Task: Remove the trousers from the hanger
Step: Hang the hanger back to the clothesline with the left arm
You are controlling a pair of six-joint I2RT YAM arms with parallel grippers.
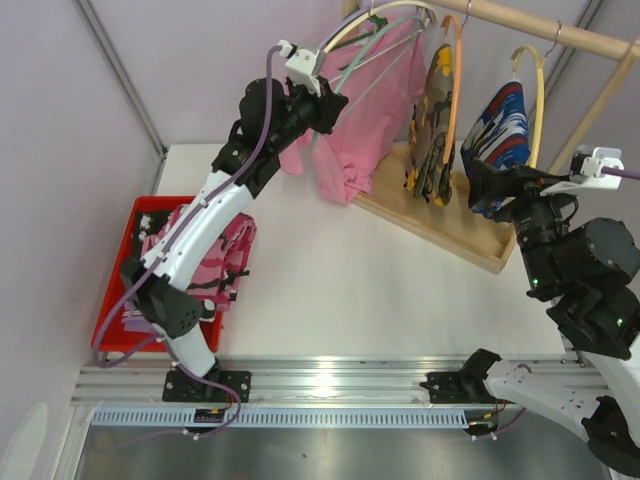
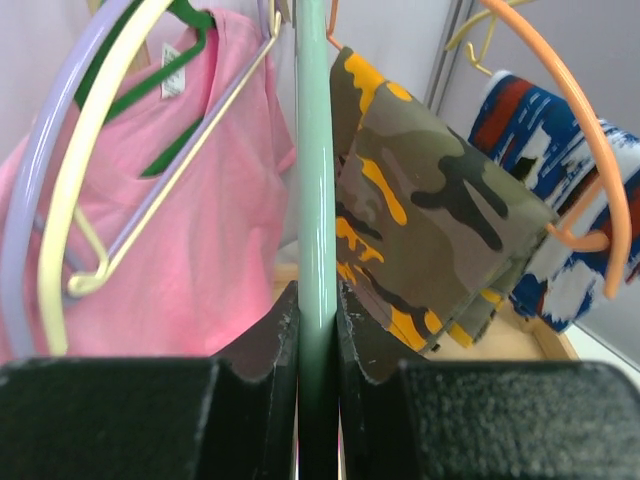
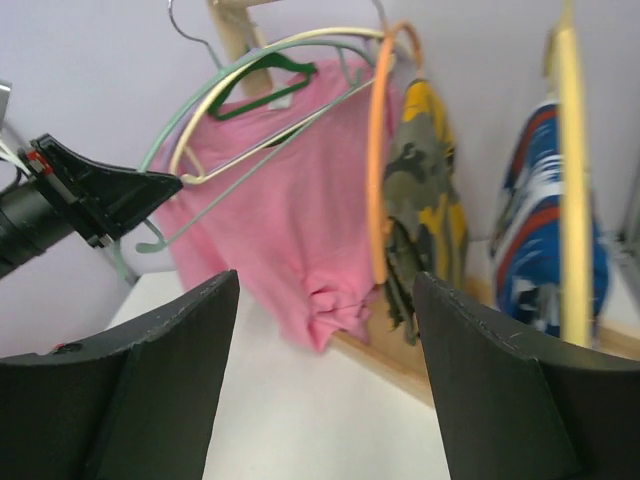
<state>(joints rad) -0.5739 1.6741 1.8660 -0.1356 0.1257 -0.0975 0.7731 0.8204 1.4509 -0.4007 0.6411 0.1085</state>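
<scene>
My left gripper [image 1: 325, 100] is raised at the rack and shut on the rim of an empty pale green hanger [image 2: 317, 180], next to the pink T-shirt [image 1: 365, 100]. Yellow-olive camouflage trousers [image 1: 432, 115] hang on an orange hanger [image 1: 458, 80]. Blue, white and red trousers [image 1: 497, 130] hang on a yellow hanger [image 1: 540, 90]. Pink-and-black camouflage trousers [image 1: 225, 255] lie in the red bin [image 1: 115, 290]. My right gripper [image 1: 490, 185] is open and empty, just below the blue trousers. In the right wrist view it [image 3: 325, 290] faces the T-shirt [image 3: 300, 230] and both hanging pairs.
The wooden rack has a long base tray [image 1: 450, 235] on the table and a rail [image 1: 540, 30] across the top right. Purple and cream empty hangers [image 2: 60, 150] hang beside the T-shirt. The left arm crosses over the bin.
</scene>
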